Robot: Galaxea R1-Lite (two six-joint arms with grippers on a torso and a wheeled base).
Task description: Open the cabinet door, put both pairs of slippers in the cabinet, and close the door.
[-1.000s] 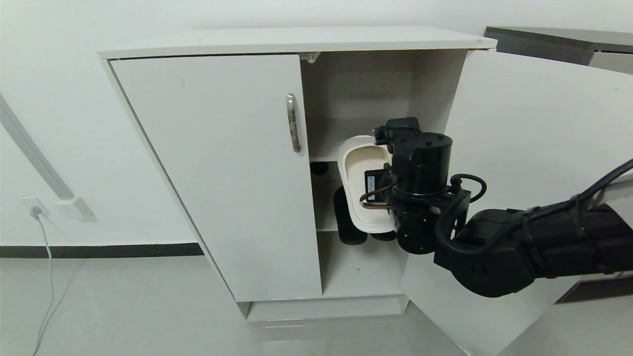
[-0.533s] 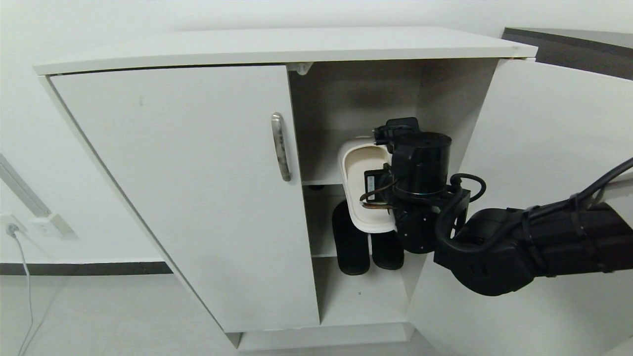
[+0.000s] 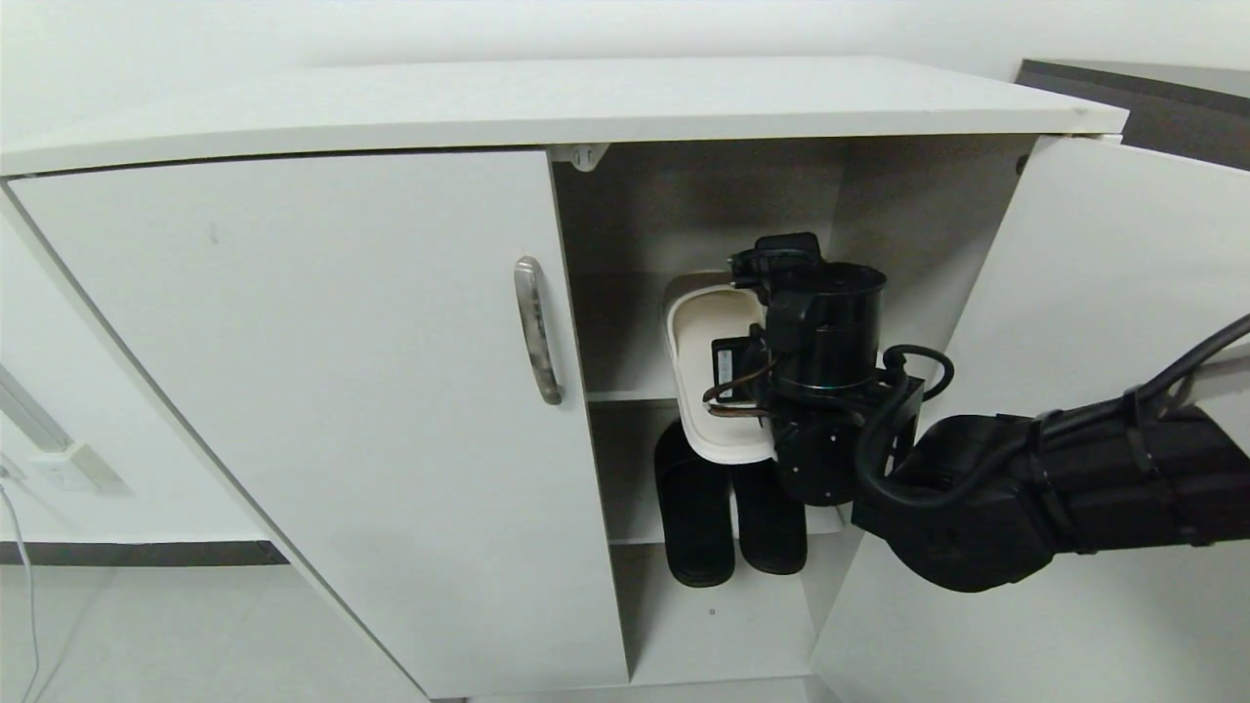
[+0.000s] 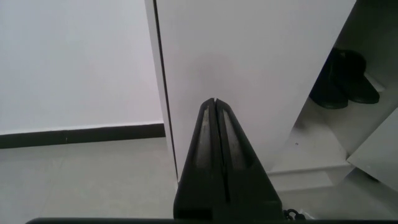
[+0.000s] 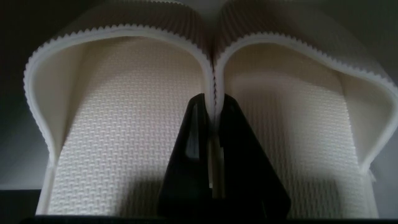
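Open cabinet (image 3: 586, 98), right claw (image 5: 213, 118) pinching white slippers (image 3: 711, 381) by inner edges, toes and long axis pointing inward, black slippers (image 3: 695, 517) lengthwise below, left claw (image 4: 214, 106) pressed together.

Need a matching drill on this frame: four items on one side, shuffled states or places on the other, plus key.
Items
1. white slippers
2. black slippers
3. left cabinet door
4. right cabinet door

States or places
A. swung open
B. lying inside the cabinet
C. closed
D. clamped in the right gripper

Pairs: 1-D, 2-B, 3-C, 4-A
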